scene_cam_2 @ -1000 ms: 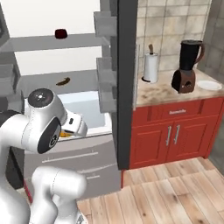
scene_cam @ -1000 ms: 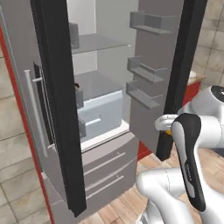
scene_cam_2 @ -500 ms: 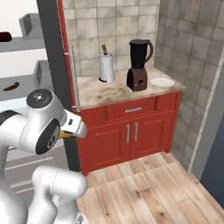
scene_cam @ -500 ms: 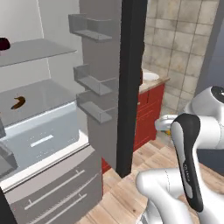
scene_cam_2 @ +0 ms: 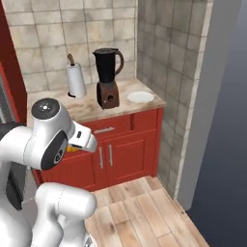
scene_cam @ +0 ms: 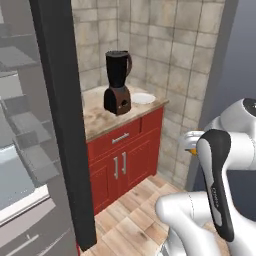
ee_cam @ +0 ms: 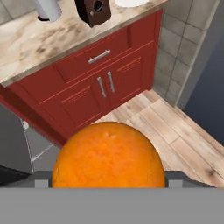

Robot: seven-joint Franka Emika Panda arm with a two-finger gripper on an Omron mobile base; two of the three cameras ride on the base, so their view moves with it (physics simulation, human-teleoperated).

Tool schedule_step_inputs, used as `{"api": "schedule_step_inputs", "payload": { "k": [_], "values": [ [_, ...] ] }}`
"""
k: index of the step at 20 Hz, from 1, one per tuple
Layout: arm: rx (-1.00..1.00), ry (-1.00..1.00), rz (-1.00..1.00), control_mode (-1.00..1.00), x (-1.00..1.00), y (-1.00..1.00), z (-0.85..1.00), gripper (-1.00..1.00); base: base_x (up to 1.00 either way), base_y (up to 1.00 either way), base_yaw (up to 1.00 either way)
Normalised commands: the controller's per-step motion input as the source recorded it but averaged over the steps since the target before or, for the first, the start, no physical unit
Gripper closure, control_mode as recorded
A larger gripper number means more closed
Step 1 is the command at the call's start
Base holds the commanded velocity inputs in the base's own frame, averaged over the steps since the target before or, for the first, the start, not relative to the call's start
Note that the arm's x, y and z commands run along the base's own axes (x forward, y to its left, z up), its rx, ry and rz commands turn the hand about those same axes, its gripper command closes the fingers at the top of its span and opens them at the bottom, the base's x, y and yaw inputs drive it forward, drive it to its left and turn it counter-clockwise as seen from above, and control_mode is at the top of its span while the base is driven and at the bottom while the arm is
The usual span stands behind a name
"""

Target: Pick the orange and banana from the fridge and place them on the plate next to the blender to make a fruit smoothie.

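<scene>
My gripper (ee_cam: 108, 178) is shut on the orange (ee_cam: 108, 157), which bulks large at the bottom of the hand view. A sliver of the orange (scene_cam_2: 72, 148) also peeks from behind the arm's wrist, and again beside the forearm (scene_cam: 191, 148). The blender (scene_cam: 118, 82) (scene_cam_2: 107, 77) stands on the stone counter with the white plate (scene_cam: 143, 98) (scene_cam_2: 141, 97) just to its right. In the hand view, the blender's base (ee_cam: 92, 9) and the plate's edge (ee_cam: 131, 2) lie far ahead. The fridge (scene_cam: 20, 150) is at the left, its dark door edge (scene_cam: 62, 125) close by. The banana is out of view.
A white paper-towel roll (scene_cam_2: 75, 79) (ee_cam: 48, 8) stands left of the blender. Red cabinet doors (scene_cam: 125, 155) (scene_cam_2: 120, 144) and a drawer sit under the counter (scene_cam_2: 87, 108). A grey wall (scene_cam_2: 212, 96) closes the right side, with wooden floor (scene_cam_2: 140, 212) in front.
The whole picture has swung from the open fridge to the counter, so the base has moved. The orange stays in my gripper throughout.
</scene>
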Motion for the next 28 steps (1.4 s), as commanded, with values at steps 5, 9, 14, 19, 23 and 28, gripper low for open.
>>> {"api": "schedule_step_inputs", "payload": {
  "k": [5, 9, 14, 19, 23, 28],
  "values": [
    [0.00, 0.00, 0.00, 1.00, 0.00, 0.00, 0.00, 1.00, 1.00, -0.91, 0.18],
    [0.00, 0.00, 0.00, 1.00, 0.00, 0.00, 0.00, 1.00, 1.00, -0.67, 0.26],
    [0.00, 0.00, 0.00, 1.00, 0.00, 0.00, 0.00, 1.00, 0.96, -0.49, 0.28],
    [0.00, 0.00, 0.00, 1.00, 0.00, 0.00, 0.00, 1.00, 0.73, -0.32, 0.33],
    [0.00, 0.00, 0.00, 1.00, 0.00, 0.00, 0.00, 1.00, 0.39, -0.22, 0.42],
    [0.00, 0.00, 0.00, 1.00, 0.00, 0.00, 0.00, 1.00, 0.41, -0.42, 0.38]
  ]
}}
